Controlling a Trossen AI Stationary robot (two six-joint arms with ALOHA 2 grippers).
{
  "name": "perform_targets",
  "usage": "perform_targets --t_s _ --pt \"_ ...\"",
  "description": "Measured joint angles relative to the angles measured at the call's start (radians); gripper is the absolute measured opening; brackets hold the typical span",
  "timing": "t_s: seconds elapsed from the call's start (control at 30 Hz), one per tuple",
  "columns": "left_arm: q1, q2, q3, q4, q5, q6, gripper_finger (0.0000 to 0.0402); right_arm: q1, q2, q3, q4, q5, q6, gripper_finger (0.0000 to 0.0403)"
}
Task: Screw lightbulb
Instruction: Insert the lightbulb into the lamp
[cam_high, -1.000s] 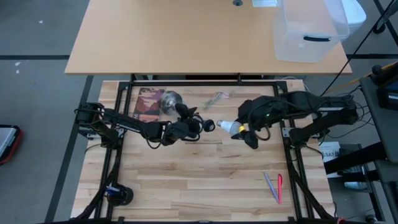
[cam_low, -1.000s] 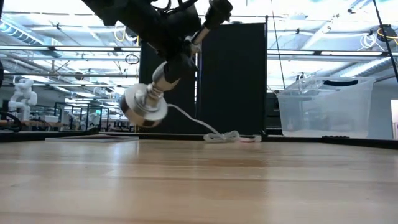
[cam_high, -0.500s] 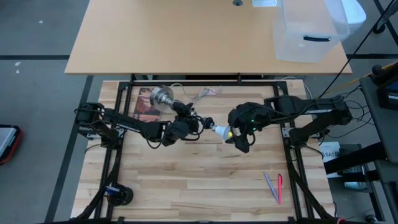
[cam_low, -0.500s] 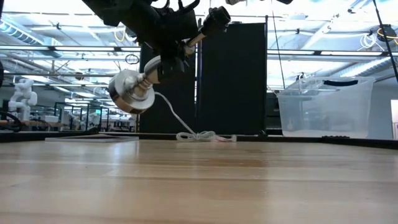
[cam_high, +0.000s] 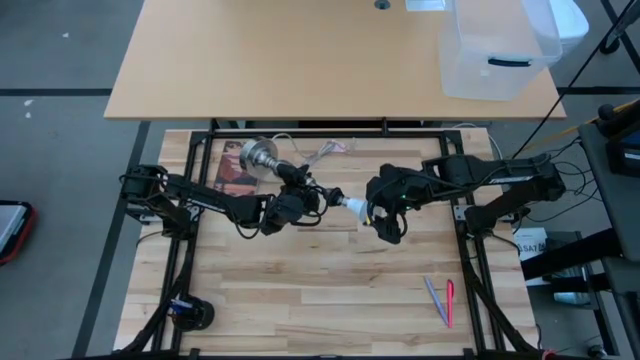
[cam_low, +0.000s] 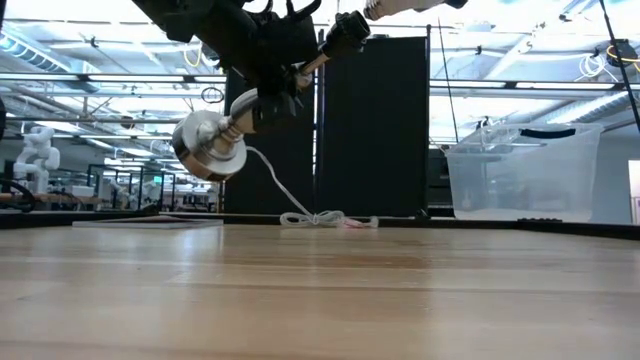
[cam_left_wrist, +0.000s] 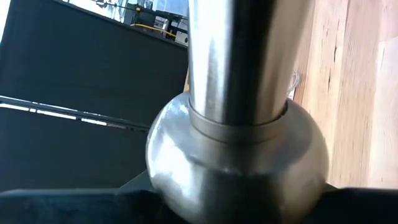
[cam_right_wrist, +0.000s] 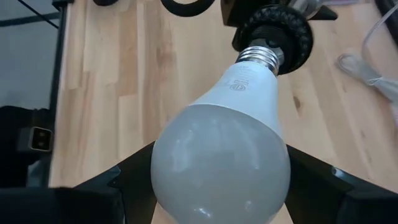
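My left gripper (cam_high: 287, 205) is shut on the silvery lamp stand, held tilted above the table's middle. The stand's round base (cam_high: 262, 155) points far-left and its dark socket (cam_high: 335, 197) points right. In the low view the base (cam_low: 208, 145) hangs in the air and the socket (cam_low: 345, 30) is higher. My right gripper (cam_high: 380, 215) is shut on the lightbulb (cam_high: 355, 207), a frosted white globe (cam_right_wrist: 221, 165) with a grey screw base (cam_right_wrist: 260, 57). The screw base sits at the mouth of the socket (cam_right_wrist: 273, 31). My left gripper pinches the stand's silvery stem (cam_left_wrist: 239, 143) between its two fingers, where it widens into a rounded part. The stand is lifted clear of the table and tilted. My right gripper pinches the bulb's frosted globe (cam_right_wrist: 168, 168) at its widest part, one finger (cam_right_wrist: 112, 186) on each side. The fingers slant down from the table's right, along the bulb's axis. The bulb is clear of the table with its screw base at the socket.
The stand's white cord runs from the base to a bundle (cam_low: 325, 218) on the table's far side (cam_high: 330, 152). A brown mat (cam_high: 238, 168) lies far left. Pens (cam_high: 440, 300) lie near right. A clear plastic bin (cam_high: 495, 50) stands on the farther table.
My right gripper has gone toward the table's left with the bulb, bringing its screw base up to the socket. My left gripper has turned the stand, so its base swung up and toward the far-left. The cord bundle was dragged left along the table.
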Motion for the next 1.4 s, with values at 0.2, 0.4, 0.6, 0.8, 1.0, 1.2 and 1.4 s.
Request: perform_targets --t_s 0.2,0.4,0.6,0.8,1.0,1.2,1.4 --pt "0.0 0.0 0.0 0.001 -0.002 0.037 0.0131 0.0 0.015 0.0 0.003 0.007 -0.043 0.0267" --pt "0.0 -0.001 0.0 -0.001 -0.012 0.06 0.0131 0.0 0.054 0.0 -0.001 0.013 -0.054 0.0267" --pt "0.0 -0.001 0.0 -0.003 -0.043 0.077 0.0131 0.003 0.071 0.0 0.006 0.055 -0.064 0.0267" --pt "0.0 -0.001 0.0 0.002 -0.057 0.073 0.0131 0.014 0.074 0.0 0.011 0.115 -0.069 0.0267" --pt "0.0 -0.001 0.0 0.004 -0.058 0.079 0.0131 0.028 0.077 0.0 0.016 0.161 -0.056 0.0267" --pt "0.001 -0.001 0.0 0.006 -0.073 0.104 0.0131 0.027 0.097 0.0 0.027 0.161 -0.034 0.0267" --pt "-0.002 -0.001 0.0 0.006 -0.094 0.145 0.0131 0.027 0.108 -0.002 0.045 0.161 -0.019 0.0267"
